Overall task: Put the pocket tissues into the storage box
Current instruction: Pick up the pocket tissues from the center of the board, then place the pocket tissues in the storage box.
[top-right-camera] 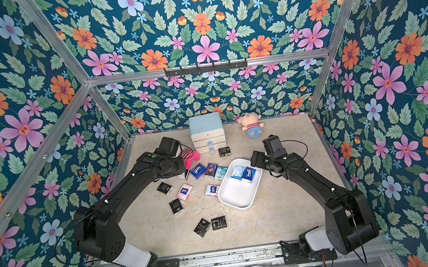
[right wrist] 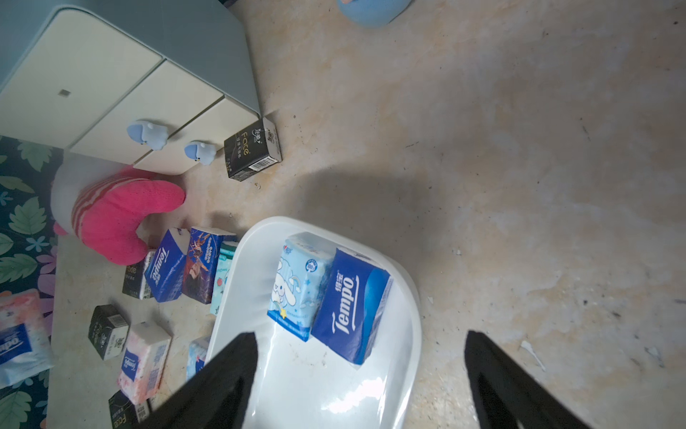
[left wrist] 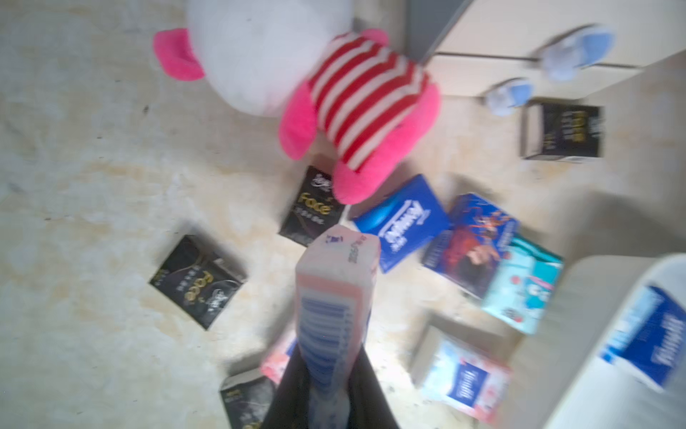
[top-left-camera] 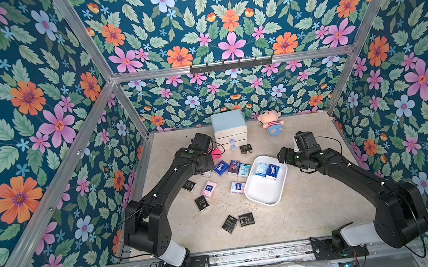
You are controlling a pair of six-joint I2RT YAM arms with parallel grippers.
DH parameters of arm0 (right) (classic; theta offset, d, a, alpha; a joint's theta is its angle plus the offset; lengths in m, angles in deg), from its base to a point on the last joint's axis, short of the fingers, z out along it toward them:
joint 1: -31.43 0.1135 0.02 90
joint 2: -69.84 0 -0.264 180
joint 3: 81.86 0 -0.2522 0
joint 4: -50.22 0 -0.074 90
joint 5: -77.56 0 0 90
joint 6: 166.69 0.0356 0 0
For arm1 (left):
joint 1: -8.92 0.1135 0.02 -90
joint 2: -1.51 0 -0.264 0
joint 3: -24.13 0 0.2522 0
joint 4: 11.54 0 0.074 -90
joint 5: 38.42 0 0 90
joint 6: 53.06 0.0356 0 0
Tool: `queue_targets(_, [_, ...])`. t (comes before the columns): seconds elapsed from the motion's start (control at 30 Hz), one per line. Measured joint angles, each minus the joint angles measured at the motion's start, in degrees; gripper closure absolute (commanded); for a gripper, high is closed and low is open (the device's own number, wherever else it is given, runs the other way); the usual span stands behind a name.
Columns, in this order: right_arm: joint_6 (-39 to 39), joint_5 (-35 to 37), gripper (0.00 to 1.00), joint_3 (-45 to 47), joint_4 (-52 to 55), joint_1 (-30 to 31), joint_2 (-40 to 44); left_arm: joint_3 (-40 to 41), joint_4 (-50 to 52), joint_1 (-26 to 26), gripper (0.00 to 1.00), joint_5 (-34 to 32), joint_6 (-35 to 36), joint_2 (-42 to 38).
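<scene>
Pink packet (left wrist: 336, 282) was clenched in left gripper (left wrist: 326, 371), left of centre; box (top-left-camera: 259, 195) lay right of centre, two packets (top-left-camera: 267, 171) at its far end, right gripper (right wrist: 360, 334) agape over its rim; packet best carried across and released low over box's bare near half.

The tabletop (top-left-camera: 314, 210) is overlooked from high in both top views. From behind the left tool (left wrist: 326, 364) and right tool (right wrist: 362, 334), the storage box (right wrist: 315, 390) is shown close.

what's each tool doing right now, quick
left tool: closed, holding a pink tissue pack
right tool: open, holding nothing
</scene>
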Motion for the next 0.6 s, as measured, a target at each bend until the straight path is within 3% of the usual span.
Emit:
queue_targets(0.33, [1.84, 0.02, 0.08, 4.20, -1.79, -1.11, 5.22, -1.99, -12.57, -8.09, 0.84, 11.93, -6.19, 3.48])
queue_targets(0.6, [5.05, 1.64, 0.08, 6.34, -2.16, -1.55, 10.54, -6.73, -20.22, -11.06, 0.84, 21.31, -8.20, 14.84])
